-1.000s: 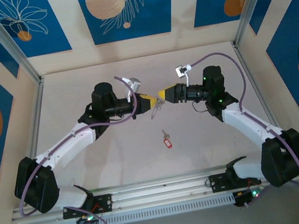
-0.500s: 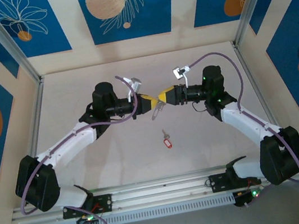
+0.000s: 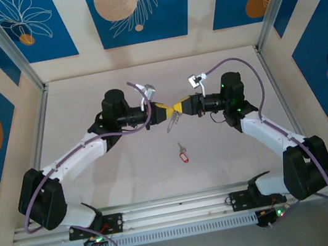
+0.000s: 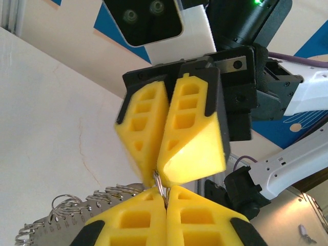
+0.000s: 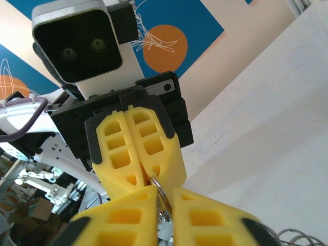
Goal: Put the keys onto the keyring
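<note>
- Currently the keys (image 3: 183, 153) are seen lying flat on the worktop (image 3: 85, 98), around its middle and somewhat toward the near edge, held by nothing. A small silver key (image 3: 180, 146) is joined to a red tag (image 3: 185, 156), with the tag on the near side.
- The set is judged to be very light, rigid and low-lying. The metal key is likely to be slippery and hard to pinch off a flat surface. The thicker, broader red tag is therefore judged the better place to take hold, with the key's end left free for threading.
- The keyring (image 3: 171, 122) is held in the air, farther from the near edge than the keys and apart from them. Part of it shows just on the near side of the meeting fingertips.
- In the left wrist view its toothed fringe (image 4: 92, 205) is seen trailing off to the lower left.
- The loop is judged to be thin, springy wire, light but liable to twist or slide between the pads if pulled sideways.
- The left gripper (image 3: 168, 111) is closed, with the ring's wire pinched at its yellow fingertips. The right gripper (image 3: 178, 107) is closed on the same wire from the opposite side, tip to tip with the left.
- With both grippers occupied by the ring and the keys untouched, threading is judged not yet begun. One gripper would have to be freed for the tag.
</note>
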Motion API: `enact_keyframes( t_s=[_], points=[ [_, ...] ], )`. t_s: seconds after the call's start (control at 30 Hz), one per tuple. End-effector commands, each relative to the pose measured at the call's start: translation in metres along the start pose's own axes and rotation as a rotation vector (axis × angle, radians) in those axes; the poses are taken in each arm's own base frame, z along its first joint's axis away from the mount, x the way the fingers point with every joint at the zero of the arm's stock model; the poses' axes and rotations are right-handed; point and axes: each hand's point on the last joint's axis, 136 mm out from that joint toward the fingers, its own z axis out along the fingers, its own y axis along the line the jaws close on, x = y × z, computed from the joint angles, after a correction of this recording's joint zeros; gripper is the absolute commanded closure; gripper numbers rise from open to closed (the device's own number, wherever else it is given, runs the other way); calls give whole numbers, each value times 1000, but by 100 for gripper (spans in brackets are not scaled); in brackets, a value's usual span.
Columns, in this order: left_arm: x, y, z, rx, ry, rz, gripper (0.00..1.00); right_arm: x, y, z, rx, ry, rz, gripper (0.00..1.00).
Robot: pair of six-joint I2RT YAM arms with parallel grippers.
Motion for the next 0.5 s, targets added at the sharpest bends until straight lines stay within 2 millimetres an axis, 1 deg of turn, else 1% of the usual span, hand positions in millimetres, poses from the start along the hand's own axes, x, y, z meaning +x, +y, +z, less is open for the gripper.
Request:
enact_keyframes(
  t_s=[0.0, 0.03, 0.1, 0.13, 0.23, 0.33, 0.47],
  points=[
    [-23, -11, -1, 43, -44, 65, 100, 0, 3, 3, -20, 17, -2, 96],
    [-23, -11, -1, 43, -44, 65, 100, 0, 2, 3, -14, 13, -1, 100],
    [-22, -11, -1, 40, -43, 62, 99, -2, -2, 2, 8, -3, 7, 100],
    [-21, -10, -1, 36, -42, 60, 94, -3, -5, 1, 22, -15, 11, 100],
    [-20, -11, -3, 31, -40, 58, 83, -8, -13, -4, 66, -54, 30, 100],
    [-18, -11, -3, 31, -35, 52, 75, -11, -19, -8, 87, -80, 45, 100],
    [-15, -11, -3, 36, -26, 44, 73, -13, -21, -9, 98, -92, 53, 100]
  ],
)
